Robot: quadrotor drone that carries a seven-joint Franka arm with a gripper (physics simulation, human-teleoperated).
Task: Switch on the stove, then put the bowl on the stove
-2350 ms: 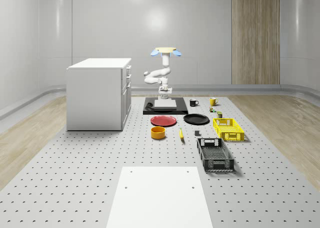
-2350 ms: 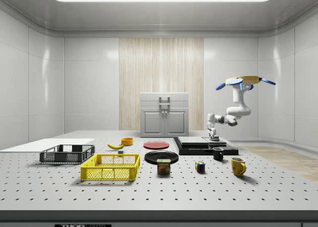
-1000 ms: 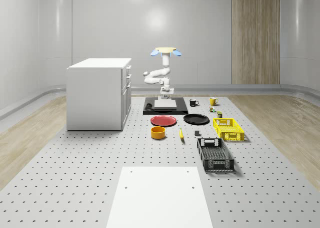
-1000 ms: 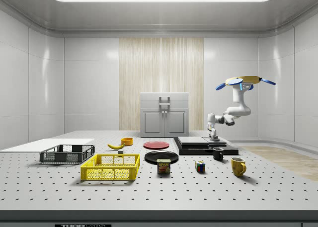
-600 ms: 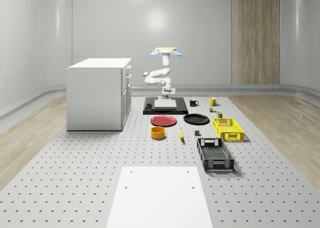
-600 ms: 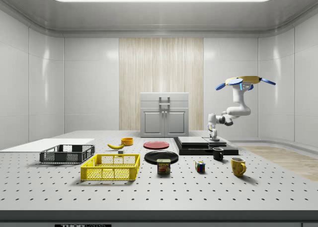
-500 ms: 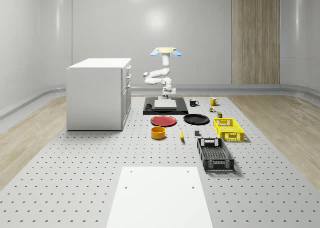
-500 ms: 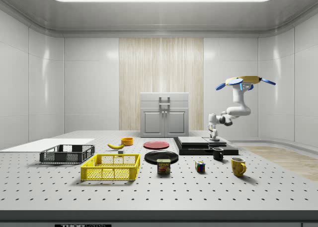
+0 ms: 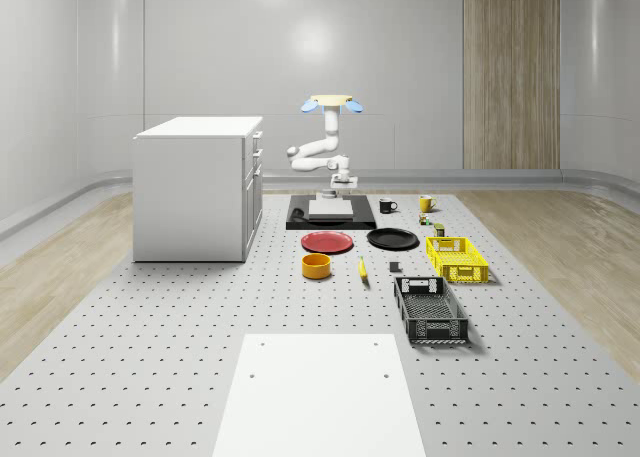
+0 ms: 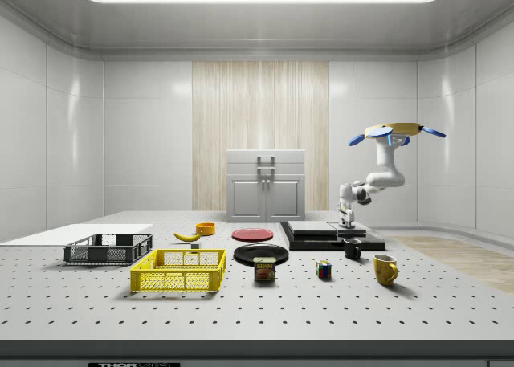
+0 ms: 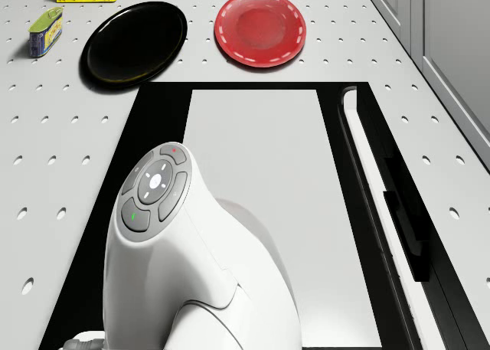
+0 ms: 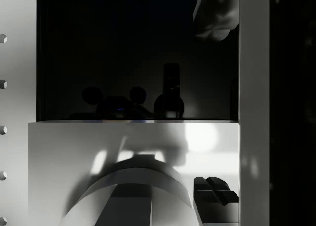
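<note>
The arm (image 11: 199, 266) hides part of the stove (image 11: 260, 174); pincer fingers too small to tell.

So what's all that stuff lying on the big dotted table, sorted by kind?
Plates: 2, a red plate and a black plate
Mugs: 2, a black mug and a yellow mug
Crates: 2, a yellow crate and a black crate
Bowl: 1, orange bowl
Banana: 1
Can: 1
Puzzle cube: 1
Stove: 1
Cabinet: 1
Small dark block: 1
Total: 13

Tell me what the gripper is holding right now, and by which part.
Nothing is held. The gripper hangs just above the stove, with the drone hovering behind it. The bowl sits untouched on the table.
</note>
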